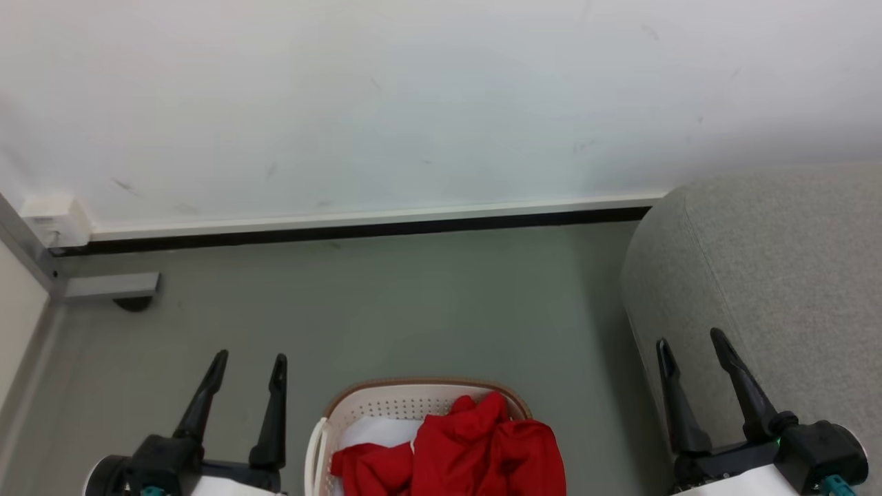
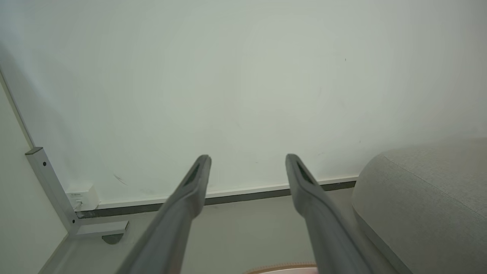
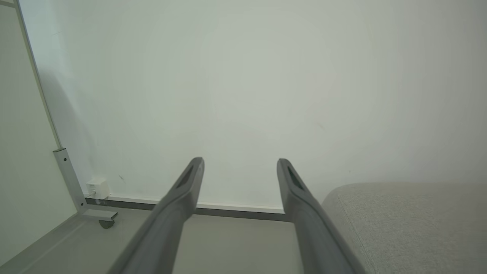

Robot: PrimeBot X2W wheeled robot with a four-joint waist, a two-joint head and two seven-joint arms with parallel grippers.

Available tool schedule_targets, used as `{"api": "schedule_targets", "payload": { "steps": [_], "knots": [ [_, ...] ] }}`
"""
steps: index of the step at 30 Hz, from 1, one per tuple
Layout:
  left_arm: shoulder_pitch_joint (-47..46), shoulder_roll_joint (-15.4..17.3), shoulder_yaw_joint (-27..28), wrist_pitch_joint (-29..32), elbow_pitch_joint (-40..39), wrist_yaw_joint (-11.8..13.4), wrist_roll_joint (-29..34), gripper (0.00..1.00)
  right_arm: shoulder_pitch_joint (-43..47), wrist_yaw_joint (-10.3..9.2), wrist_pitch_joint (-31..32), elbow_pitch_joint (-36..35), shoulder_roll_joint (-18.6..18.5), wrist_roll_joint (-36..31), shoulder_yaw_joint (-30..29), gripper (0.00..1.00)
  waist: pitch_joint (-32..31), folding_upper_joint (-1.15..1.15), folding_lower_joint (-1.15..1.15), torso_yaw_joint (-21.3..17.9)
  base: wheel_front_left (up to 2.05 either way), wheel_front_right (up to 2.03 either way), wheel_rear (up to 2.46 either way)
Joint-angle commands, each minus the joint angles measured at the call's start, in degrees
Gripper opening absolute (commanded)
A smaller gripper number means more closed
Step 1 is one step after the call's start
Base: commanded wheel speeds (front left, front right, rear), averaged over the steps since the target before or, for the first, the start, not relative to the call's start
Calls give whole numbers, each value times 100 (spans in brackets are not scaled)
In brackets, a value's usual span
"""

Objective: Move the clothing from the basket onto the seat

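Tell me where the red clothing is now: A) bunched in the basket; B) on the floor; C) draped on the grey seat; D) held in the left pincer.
A: the clothing lies heaped inside the basket, while the left pincer and right pincer stand open and empty.

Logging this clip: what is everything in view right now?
clothing: one, red, heaped in basket
cloth: one, white, in basket, left of clothing
basket: one, cream with brown rim, on floor
seat: one, light grey, right of basket
box: one, white, wall base at left
bracket: one, grey metal, on floor at left
wall: one, white, behind
floor: one, grey-green
left gripper: one, dark, open, left of basket
right gripper: one, dark, open, by seat
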Motion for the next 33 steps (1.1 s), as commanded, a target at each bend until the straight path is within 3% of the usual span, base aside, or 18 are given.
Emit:
{"api": "schedule_targets", "payload": {
  "steps": [1, 8, 18, 33],
  "knots": [
    [-99, -8, 40, -2, 59, -34, -107, 100, -91, -12, -2, -60, -24, -67, -49, 100, 172, 0, 0, -100, 0, 0, 0],
    [-540, -37, 26, -2, 497, -207, -226, 100, -323, -12, 0, -310, -24, -53, -243, 100, 832, 0, 0, -367, 0, 0, 0],
    [-1438, 226, -131, 318, 1207, -397, -320, 100, -757, -12, 0, -641, -23, 169, -432, 100, 1836, 0, 0, -725, 0, 0, 0],
    [-2947, 694, -1009, 1639, 3146, -612, -892, 100, -1446, -12, -1, -1181, -19, 543, -694, 100, 3265, 0, 0, -1251, 0, 0, 0]
  ]
}}
